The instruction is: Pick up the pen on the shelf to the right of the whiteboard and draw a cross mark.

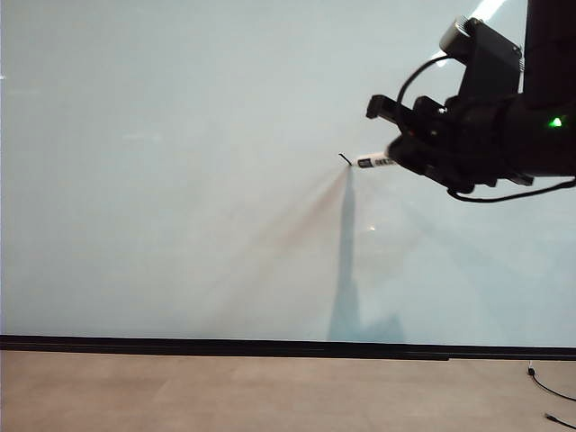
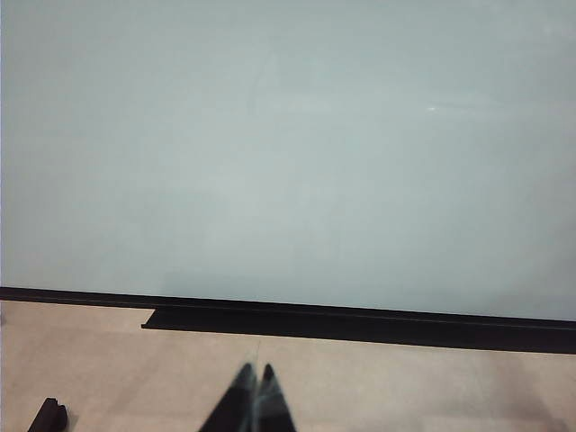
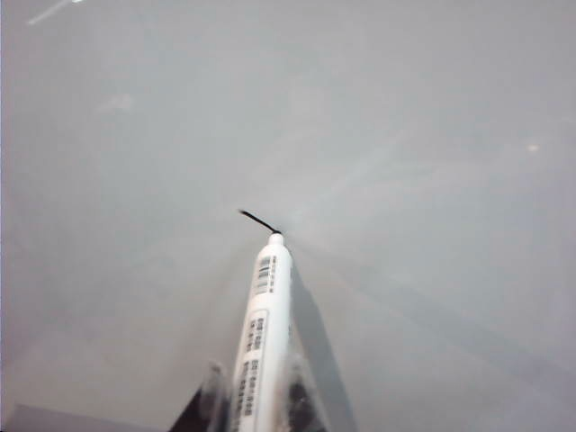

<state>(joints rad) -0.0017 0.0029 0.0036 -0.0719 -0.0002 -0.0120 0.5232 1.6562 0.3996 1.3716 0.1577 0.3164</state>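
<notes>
Right wrist view, nearest first: the right gripper (image 3: 255, 396) has its jaws clamped on the pen (image 3: 264, 346), a slim white marker with black label print, held out ahead of the wrist. The pen's black tip touches the whiteboard (image 3: 432, 135), at the end of a short black stroke (image 3: 257, 219) that slants away from it. In the exterior view the same right gripper (image 1: 409, 155) reaches in from the right side at mid height, the pen (image 1: 376, 162) pointing left, with the short stroke (image 1: 345, 159) just beyond its tip.

As I judge it, the pickup is done and the drawing has only begun: one small piece of a line exists, so most of the first stroke and all of the crossing stroke are left. No finished cross is on the board.

Left wrist view shows the left gripper (image 2: 255, 400) low near the table top, jaws together and holding nothing, well apart from the pen.

Farther off, the whiteboard (image 1: 180, 180) is a glossy pale grey-white sheet filling nearly every view, with soft glare spots and the arm's shadow falling below the pen. A thin black strip (image 1: 225, 346) forms its lower edge, and a tan table top lies beneath, with a cable (image 1: 551, 389) at the far right.
</notes>
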